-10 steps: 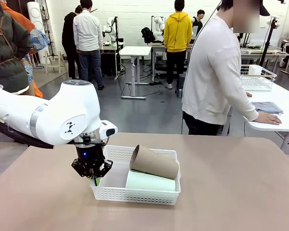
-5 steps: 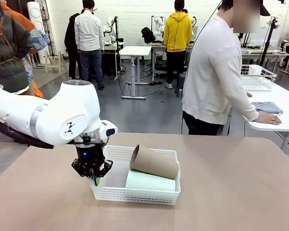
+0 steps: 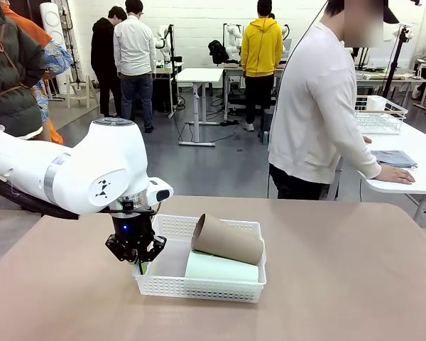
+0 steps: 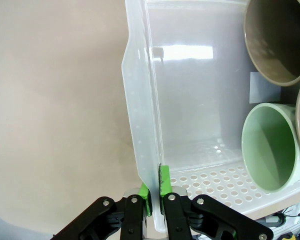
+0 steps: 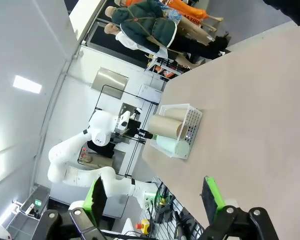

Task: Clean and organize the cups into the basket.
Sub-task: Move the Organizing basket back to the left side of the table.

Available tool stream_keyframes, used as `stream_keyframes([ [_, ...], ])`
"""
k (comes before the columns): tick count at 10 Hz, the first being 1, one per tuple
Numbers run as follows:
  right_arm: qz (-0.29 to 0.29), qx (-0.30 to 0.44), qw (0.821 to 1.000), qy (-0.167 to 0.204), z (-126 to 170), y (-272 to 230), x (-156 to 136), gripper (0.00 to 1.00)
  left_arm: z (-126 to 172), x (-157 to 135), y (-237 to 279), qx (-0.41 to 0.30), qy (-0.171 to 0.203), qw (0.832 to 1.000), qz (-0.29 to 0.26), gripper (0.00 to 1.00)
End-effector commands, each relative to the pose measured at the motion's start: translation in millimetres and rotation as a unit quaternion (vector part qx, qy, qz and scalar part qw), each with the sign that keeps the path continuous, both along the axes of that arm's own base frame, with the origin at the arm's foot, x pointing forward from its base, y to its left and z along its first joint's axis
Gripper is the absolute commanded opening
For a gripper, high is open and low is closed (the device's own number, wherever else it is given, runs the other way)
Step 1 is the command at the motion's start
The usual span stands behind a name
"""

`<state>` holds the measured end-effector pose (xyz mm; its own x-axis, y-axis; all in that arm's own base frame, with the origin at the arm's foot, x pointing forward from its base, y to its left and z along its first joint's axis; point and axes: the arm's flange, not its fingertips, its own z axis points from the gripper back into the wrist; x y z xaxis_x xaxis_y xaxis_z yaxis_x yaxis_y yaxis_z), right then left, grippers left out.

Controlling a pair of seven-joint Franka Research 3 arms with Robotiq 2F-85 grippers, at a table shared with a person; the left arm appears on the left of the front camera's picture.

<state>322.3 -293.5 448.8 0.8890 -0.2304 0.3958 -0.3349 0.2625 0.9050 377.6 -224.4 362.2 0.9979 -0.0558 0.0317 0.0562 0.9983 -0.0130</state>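
Cups already lie in the white perforated basket (image 3: 201, 284) near the middle of the table (image 3: 341, 284): a tan-brown tumbler (image 3: 227, 239) on its side, resting on top of a pale mint-green tumbler (image 3: 221, 268), which is also on its side. In the left wrist view the two open mouths face the camera, the green one (image 4: 269, 146) below the brown one (image 4: 277, 40), and a sliver of a third curved rim shows at the frame's right edge, too little to identify. The rest of the basket floor is bare.

The left gripper (image 4: 155, 186) is clamped on the basket's short side wall, its green pads pinching the thin plastic rim from both sides. The right gripper (image 5: 155, 197) holds nothing, its fingers spread wide well above the table.

By these views the loading looks largely done; what seems left is positioning the basket itself, and perhaps tidying the stacked cups.
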Motion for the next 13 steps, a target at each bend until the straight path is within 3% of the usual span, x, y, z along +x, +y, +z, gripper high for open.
stream_keyframes([
  [1, -0.005, -0.003, 1.000, 0.005, 4.4, 0.0, -0.3, 1.00, 2.6, -0.7, -0.1, -0.003, -0.002, 1.000, -0.002, 0.05],
  [3, -0.005, -0.003, 1.000, 0.005, 4.4, 0.0, -0.3, 1.00, 11.0, 5.9, 24.9, 0.006, 0.002, 1.000, 0.011, 0.05],
  [5, -0.005, -0.003, 1.000, 0.005, 4.4, 0.0, -0.3, 1.00, 37.4, 14.8, 93.8, 0.032, -0.033, 0.999, 0.024, 0.05],
  [7, -0.005, -0.003, 1.000, 0.005, 4.4, 0.0, -0.3, 1.00, 54.3, 29.9, 172.8, 0.033, -0.026, 0.998, 0.052, 0.05],
  [8, -0.005, -0.003, 1.000, 0.005, 4.4, 0.0, -0.3, 1.00, 60.4, 36.6, 211.4, 0.018, -0.004, 0.998, 0.053, 0.05],
  [13, -0.005, -0.003, 1.000, 0.005, 4.4, 0.0, -0.3, 1.00, 44.0, 71.2, 304.7, 0.047, 0.020, 0.998, 0.038, 0.05],
])
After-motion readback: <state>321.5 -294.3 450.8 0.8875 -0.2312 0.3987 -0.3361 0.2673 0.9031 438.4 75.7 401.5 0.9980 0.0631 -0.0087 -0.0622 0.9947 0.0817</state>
